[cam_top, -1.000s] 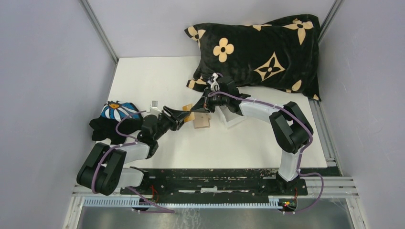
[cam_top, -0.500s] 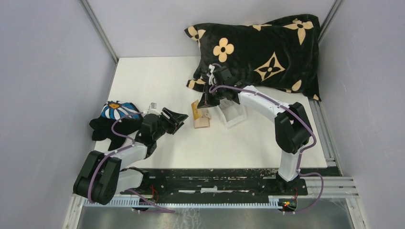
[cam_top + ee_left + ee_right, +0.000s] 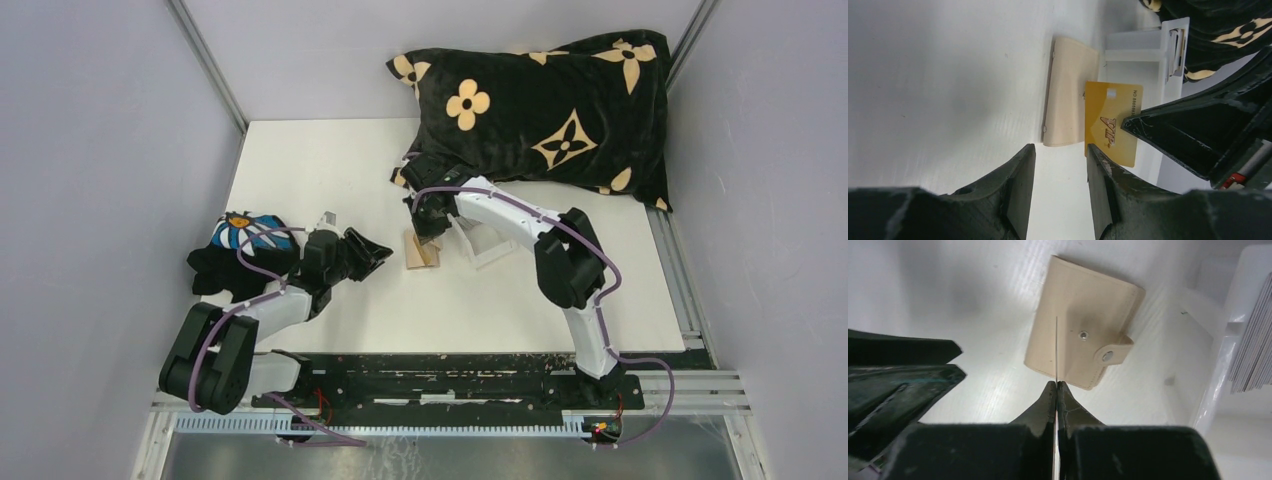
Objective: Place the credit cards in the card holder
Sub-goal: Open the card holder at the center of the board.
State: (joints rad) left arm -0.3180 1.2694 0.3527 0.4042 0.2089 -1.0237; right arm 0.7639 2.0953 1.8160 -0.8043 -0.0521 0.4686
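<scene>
Looking down from the top camera, the white counter [image 3: 330, 160] carries the tan card holder [image 3: 421, 252] near its middle, lying flat. A clear plastic box [image 3: 488, 243] sits just beside it on the right. The right hand [image 3: 425, 225] reaches in from the right and hangs over the holder's far edge; what it grips is too small to make out here. The left hand [image 3: 373, 256] points at the holder from the left, apart from it. A black pillow with tan flowers [image 3: 540, 100] fills the far right corner, and a black cloth with a daisy print [image 3: 240, 245] lies at the left edge.

From the left wrist, the left hand [image 3: 1060, 170] has its fingers [image 3: 1020, 185] partway apart with only bare counter between them. Beyond them lies the card holder [image 3: 1068, 95]. A yellow card [image 3: 1112, 125] marked VIP is pinched at one edge by the right hand [image 3: 1135, 127] and overlaps the holder's side in this view. Whether card and holder touch I cannot tell. The clear plastic box [image 3: 1143, 55] stands behind.

From the right wrist, the right hand [image 3: 1056, 385] is clamped tight on the yellow card [image 3: 1055, 345], seen edge-on as a thin line over the card holder [image 3: 1083, 305]. The holder's snap tab [image 3: 1110, 354] sticks out at one edge. The left hand [image 3: 960, 360] shows at the left. On the right, the clear plastic box [image 3: 1220, 355] holds a stack of greyish cards [image 3: 1253, 345].
</scene>
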